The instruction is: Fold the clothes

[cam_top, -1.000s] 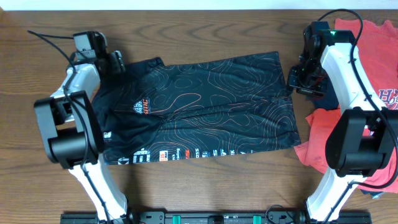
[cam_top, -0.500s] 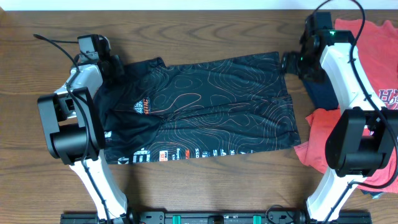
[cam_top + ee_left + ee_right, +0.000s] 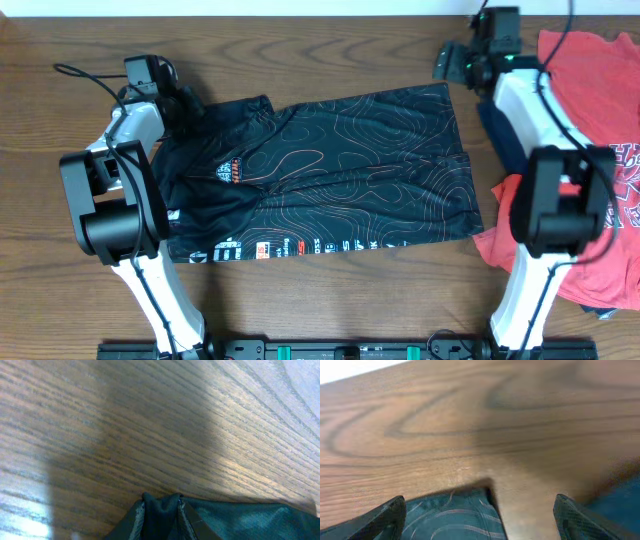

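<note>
Jersey: the black jersey (image 3: 340,170) lies spread flat on the table (image 3: 330,40), in the middle. Its collar end is toward the left arm and its hem toward the right. I can see a lengthwise fold across it already.
Far-left corner: the left arm (image 3: 135,125) has its jaws down on the jersey's far-left edge. Its wrist camera shows a pinch of dark cloth bunched at the bottom, so I take the jaws as clenched on the jersey, though the tips barely show.
Far-right corner: the right arm (image 3: 530,95) holds its jaws spread wide, gripping nothing, just beyond the jersey's far-right corner. In its wrist camera that corner lies between the two tips.
Just changed: a second ago the right jaws were lower down, at the jersey's right edge, and they have since swung back to the far corner. The left arm has hardly shifted, and the jersey lies much as it did.
Meaning: one far corner looks held and the other lined up, so I'd say the next fold can begin once the right jaws close.
Other clothes: a red shirt (image 3: 590,60) and a navy garment (image 3: 502,145) lie loose at the right, under the right arm.
Containers: none in sight. The spare clothes sit straight on the table.
</note>
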{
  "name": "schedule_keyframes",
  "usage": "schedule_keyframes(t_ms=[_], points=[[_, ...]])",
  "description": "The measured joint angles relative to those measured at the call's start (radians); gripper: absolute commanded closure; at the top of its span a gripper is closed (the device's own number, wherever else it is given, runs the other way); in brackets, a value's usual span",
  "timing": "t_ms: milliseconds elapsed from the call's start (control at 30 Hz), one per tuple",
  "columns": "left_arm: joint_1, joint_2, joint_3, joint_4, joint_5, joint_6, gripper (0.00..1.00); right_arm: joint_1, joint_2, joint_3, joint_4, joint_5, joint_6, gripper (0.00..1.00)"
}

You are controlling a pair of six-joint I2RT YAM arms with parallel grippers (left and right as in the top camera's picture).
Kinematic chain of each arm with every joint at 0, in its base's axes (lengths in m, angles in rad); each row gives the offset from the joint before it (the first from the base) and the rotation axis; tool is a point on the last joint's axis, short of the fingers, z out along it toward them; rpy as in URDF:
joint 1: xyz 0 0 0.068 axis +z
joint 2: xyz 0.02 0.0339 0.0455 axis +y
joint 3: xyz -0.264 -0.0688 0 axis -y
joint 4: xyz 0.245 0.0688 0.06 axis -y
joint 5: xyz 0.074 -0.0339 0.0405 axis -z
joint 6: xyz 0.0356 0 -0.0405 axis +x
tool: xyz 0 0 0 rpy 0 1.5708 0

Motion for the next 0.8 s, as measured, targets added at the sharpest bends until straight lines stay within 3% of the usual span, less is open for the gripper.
schedule_keyframes(t_ms=[200,300,400,433,500,600,733,800], points=[[0.0,0.0,0.009,-0.031,0.01,-0.014,0.77,0.008,0.116,-0.001,0.054,-0.019,0.001,0.11],[0.0,0.0,0.009,-0.034,0.013,-0.021,0.77,0.008,0.122,-0.001,0.086,-0.021,0.002,0.21],[0.0,0.0,0.011,-0.042,0.014,-0.023,0.77,0.009,0.123,-0.001,0.095,-0.023,0.007,0.66],[0.0,0.0,0.011,-0.044,0.014,-0.025,0.77,0.009,0.123,-0.001,0.098,-0.023,0.007,0.75],[0.0,-0.001,0.011,-0.048,0.014,-0.025,0.78,0.009,0.123,-0.001,0.098,-0.025,0.018,0.83],[0.001,-0.001,0.012,-0.05,0.014,-0.025,0.77,0.009,0.124,-0.001,0.091,-0.025,0.031,0.83],[0.001,-0.001,0.012,-0.05,0.016,-0.025,0.77,0.009,0.124,-0.001,0.072,-0.025,0.035,0.63],[0.001,-0.001,0.012,-0.05,0.017,-0.025,0.77,0.009,0.124,-0.001,0.06,-0.025,0.045,0.6]])
